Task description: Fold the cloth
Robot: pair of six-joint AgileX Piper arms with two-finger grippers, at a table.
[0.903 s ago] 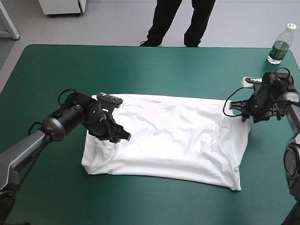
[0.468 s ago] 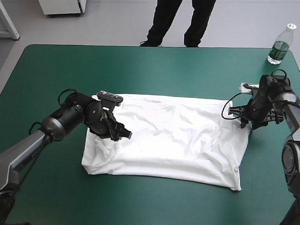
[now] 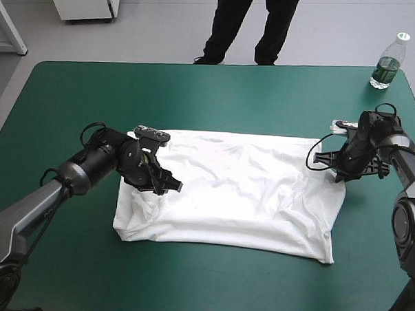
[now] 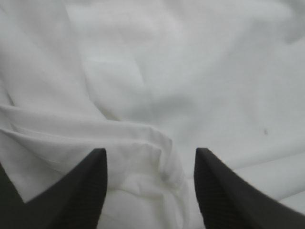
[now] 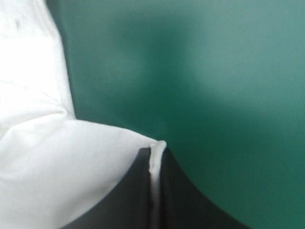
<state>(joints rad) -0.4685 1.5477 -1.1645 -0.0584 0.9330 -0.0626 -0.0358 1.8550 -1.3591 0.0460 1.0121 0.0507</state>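
Teal-green table [image 3: 217, 87] first. The white T-shirt [image 3: 240, 198] lies spread flat across the middle of it, long axis running left to right, so each arm gets its own end. My left gripper [image 3: 166, 187] sits over the left end, a little above the cloth, with its fingers well apart and gripping nothing. On its wrist cam a soft ridge of fabric [image 4: 143, 138] lies between them, so the shirt is directly under and ahead of it. My right gripper [image 3: 337, 176] is at the far right corner, pinched all but closed on the hem [image 5: 155, 155]. You can see a thin white edge poking up between the fingers, with bare cover beyond. I reckon the fold goes the short way, toward the near edge, and the left side needs its pinch before anything lifts.
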